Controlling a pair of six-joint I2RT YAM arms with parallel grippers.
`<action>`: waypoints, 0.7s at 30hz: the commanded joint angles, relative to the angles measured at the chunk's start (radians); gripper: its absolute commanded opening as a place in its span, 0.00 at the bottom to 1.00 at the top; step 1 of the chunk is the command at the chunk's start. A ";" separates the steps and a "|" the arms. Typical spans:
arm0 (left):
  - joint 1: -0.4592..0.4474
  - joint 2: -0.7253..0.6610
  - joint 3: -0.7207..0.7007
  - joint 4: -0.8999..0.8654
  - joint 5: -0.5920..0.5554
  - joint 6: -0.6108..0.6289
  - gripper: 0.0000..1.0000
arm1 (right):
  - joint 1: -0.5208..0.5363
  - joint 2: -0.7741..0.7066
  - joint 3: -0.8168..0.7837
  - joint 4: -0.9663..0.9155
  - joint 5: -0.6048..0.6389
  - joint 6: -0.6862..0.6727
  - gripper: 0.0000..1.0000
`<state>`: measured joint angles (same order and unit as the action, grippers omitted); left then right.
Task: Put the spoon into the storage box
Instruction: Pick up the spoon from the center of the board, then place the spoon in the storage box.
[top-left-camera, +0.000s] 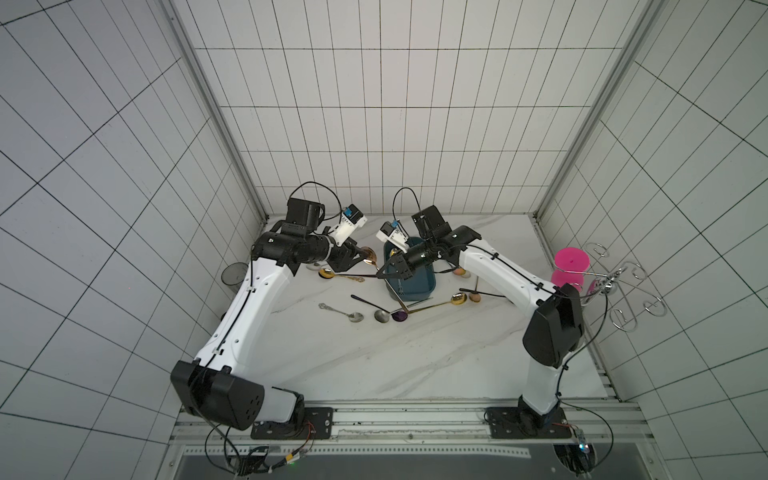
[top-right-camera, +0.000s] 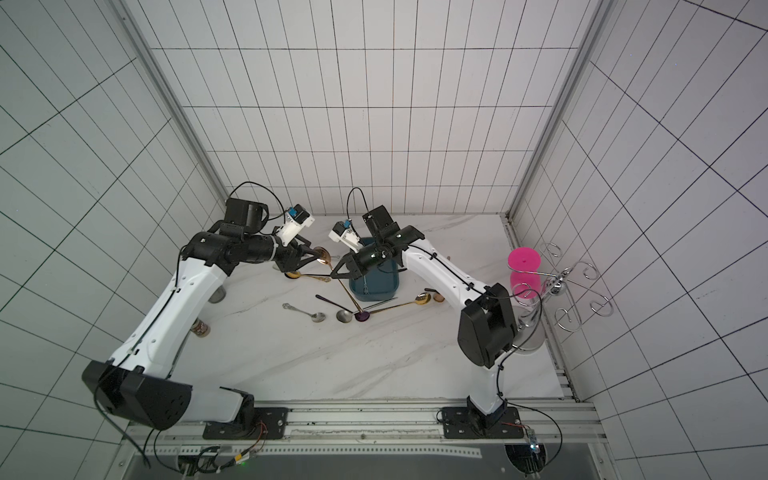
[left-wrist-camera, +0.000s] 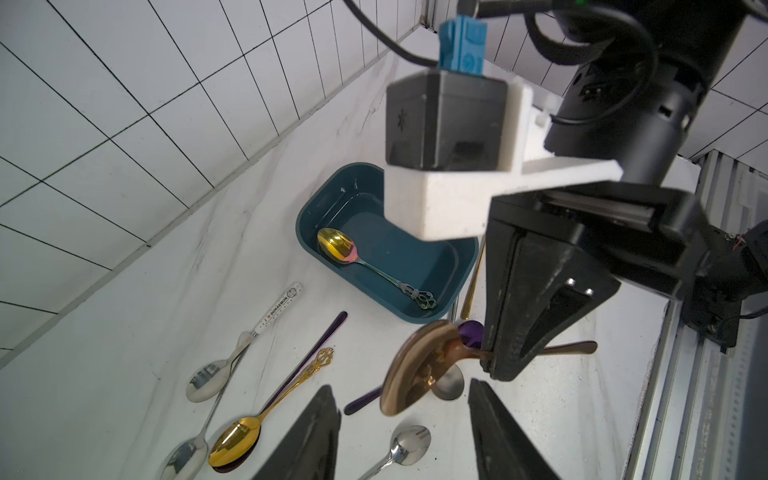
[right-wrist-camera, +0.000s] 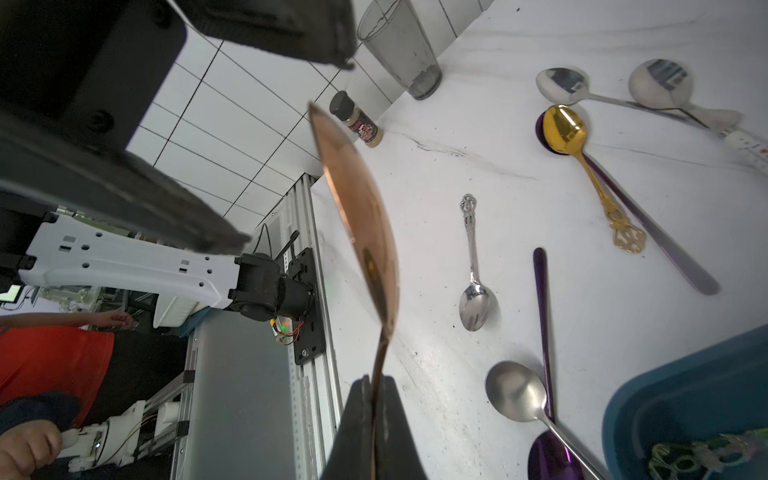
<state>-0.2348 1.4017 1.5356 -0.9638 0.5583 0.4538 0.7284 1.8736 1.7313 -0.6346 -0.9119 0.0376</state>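
Over the marble tabletop (top-left-camera: 415, 353) my right jaws pinch the shiny copper spoon (right-wrist-camera: 357, 216), left jaws spread; storage box (left-wrist-camera: 320, 212) partly hidden.

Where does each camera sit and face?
Top views: high up, looking down on the table; left arm, right arm whole.
Left wrist: on the left arm, faces the storage box; own open left gripper, plus right gripper.
Right wrist: on the right arm, faces the left arm; own right gripper shut on copper spoon.
Shared: the copper spoon, in every view.
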 joint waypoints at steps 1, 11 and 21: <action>0.004 -0.033 0.020 0.041 -0.032 -0.089 0.77 | -0.058 -0.016 -0.058 0.054 0.060 0.090 0.00; 0.176 -0.110 -0.168 0.226 0.009 -0.387 0.99 | -0.152 0.009 -0.139 0.219 0.302 0.347 0.00; 0.319 -0.187 -0.458 0.455 -0.069 -0.628 0.99 | -0.165 0.210 -0.048 0.251 0.453 0.464 0.00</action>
<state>0.0803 1.2407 1.1038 -0.6224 0.5423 -0.0914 0.5682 2.0361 1.6169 -0.4019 -0.5240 0.4603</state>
